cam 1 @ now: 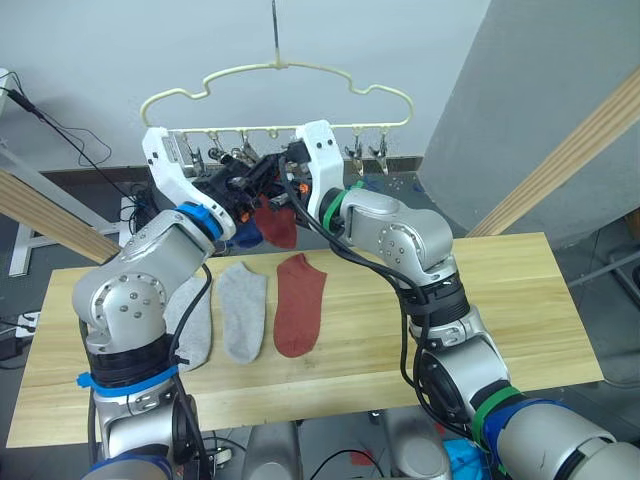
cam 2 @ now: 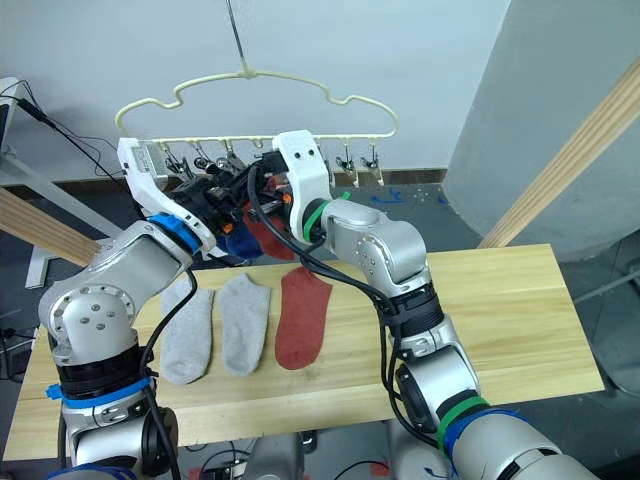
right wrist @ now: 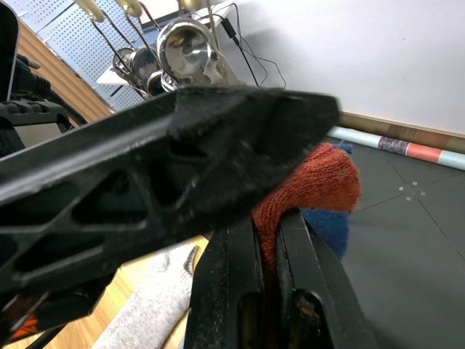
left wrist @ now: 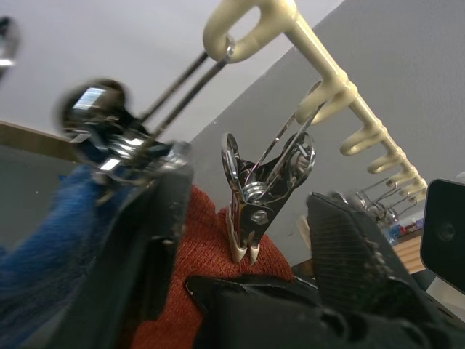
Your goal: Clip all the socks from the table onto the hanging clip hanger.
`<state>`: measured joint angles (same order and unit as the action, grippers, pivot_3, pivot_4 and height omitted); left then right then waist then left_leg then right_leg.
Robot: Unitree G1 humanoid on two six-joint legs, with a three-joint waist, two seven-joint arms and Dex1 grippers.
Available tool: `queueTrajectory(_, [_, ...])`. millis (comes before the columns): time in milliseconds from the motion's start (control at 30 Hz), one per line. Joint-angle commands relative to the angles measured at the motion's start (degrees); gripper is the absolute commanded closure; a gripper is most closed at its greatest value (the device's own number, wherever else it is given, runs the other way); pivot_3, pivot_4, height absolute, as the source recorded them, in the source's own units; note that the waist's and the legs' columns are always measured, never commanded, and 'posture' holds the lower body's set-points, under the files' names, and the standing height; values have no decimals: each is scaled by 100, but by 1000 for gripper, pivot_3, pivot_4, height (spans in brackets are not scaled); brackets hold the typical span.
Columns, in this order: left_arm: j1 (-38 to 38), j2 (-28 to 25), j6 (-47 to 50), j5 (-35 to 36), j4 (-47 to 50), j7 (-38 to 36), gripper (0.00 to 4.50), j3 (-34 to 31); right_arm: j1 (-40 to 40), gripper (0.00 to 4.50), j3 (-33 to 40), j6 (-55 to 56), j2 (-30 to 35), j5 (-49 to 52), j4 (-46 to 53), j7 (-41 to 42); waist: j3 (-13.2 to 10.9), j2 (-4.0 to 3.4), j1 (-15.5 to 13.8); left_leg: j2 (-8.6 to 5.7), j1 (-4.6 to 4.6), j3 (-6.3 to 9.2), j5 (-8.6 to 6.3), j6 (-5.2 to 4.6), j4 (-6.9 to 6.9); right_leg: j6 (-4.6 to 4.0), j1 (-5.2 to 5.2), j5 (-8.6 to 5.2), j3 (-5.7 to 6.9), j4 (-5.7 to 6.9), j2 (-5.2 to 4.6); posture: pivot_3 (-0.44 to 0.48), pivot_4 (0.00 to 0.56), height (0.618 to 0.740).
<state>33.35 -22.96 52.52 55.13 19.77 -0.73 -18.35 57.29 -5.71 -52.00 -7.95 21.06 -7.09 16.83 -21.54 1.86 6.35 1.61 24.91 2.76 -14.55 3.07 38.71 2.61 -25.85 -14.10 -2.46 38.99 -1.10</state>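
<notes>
The pale yellow clip hanger [cam 1: 275, 68] hangs above the far edge of the table [cam 1: 500, 300], with a row of metal clips under it. A blue sock [cam 1: 247, 236] hangs from a clip towards the left. My right gripper [right wrist: 267, 240] is shut on a rust red sock [cam 1: 280, 225] and holds it up just under the clips. My left gripper [left wrist: 251, 193] is open, with its fingers on either side of a metal clip [left wrist: 247, 211] right above that red sock. Two grey socks [cam 1: 243, 310] [cam 1: 195, 320] and a second red sock [cam 1: 300, 302] lie flat on the table.
Slanted wooden beams stand at the left [cam 1: 50, 215] and right [cam 1: 560, 160] of the table. Cables [cam 1: 60, 130] run along the floor and wall behind the left side. The table's right half is bare wood.
</notes>
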Motion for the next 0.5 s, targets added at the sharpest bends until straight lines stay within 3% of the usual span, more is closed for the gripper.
queueTrajectory(33, [-30,-89,-41,46,225,-80,1756,-45,140,4500,-6,84,-140,127,347,61,0,0,0,0,0,0,0,0,0,0,0,0,-1,0,0,-180,348,740])
queueTrajectory(200, [-142,-246,-16,-11,348,-211,1756,44,64,4500,-71,-15,-110,161,432,137,0,0,1,0,0,0,0,0,0,0,0,0,-1,0,0,-179,345,740])
queueTrajectory(400, [-376,-487,-75,-175,666,-470,1708,235,-84,2760,-199,-210,-33,155,651,152,0,0,-4,2,0,1,0,0,0,0,0,0,-1,0,-2,-177,345,740])
queueTrajectory(500, [-766,-883,-97,-299,1063,-821,1708,295,-360,2760,-334,-409,156,190,1009,239,1,1,5,2,0,3,0,0,-2,0,0,0,-3,-2,-3,-168,342,740])
